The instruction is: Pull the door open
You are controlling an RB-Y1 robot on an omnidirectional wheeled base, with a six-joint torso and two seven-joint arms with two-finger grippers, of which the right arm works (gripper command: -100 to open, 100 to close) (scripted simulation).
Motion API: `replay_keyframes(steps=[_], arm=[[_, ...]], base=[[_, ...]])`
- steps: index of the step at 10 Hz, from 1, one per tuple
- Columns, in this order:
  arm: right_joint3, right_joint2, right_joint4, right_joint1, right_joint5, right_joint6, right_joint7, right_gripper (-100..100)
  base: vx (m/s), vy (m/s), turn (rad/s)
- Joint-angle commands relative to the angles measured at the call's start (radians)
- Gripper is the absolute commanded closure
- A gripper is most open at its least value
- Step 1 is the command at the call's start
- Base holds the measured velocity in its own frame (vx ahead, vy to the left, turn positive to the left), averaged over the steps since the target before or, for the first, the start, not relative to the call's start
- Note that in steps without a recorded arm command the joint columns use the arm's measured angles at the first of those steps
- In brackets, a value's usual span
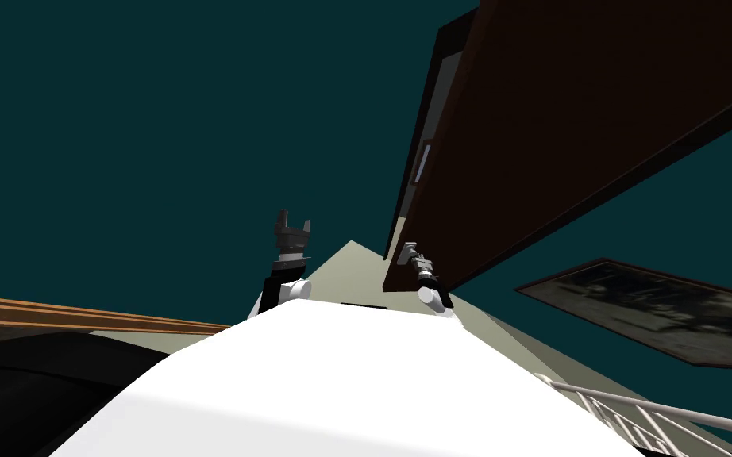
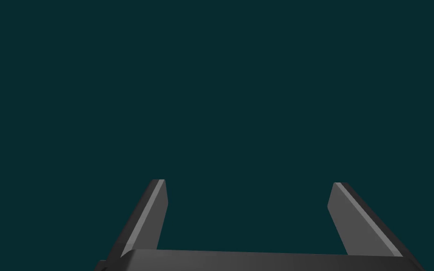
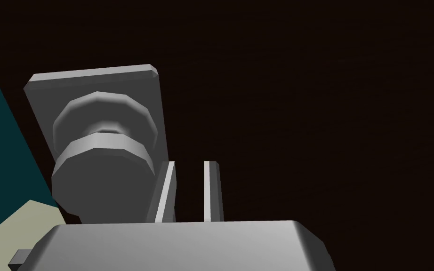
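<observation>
Your right gripper (image 3: 190,162) sits just beside the grey round knob (image 3: 100,174) of the dark brown door (image 1: 563,119).
Its fingers are nearly together, holding nothing; the door stands ajar at right. Your left gripper (image 2: 249,181) is spread apart.

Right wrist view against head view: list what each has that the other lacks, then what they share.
Right wrist view adds: a close look at the grey knob on its plate, and the right gripper with fingers almost together, beside the knob, not around it. Head view adds: the left gripper, open, a picture frame and a white railing. Shared: the dark brown door, its grey knob, the teal wall, a patch of pale floor and the right gripper at the door's edge.
</observation>
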Motion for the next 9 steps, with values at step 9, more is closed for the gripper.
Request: replay_keyframes(steps=[9], arm=[[0.077, -0.012, -0.026, 0.005, 0.023, -0.026, -0.033, -100]], base=[[-0.083, -0.054, 0.07]])
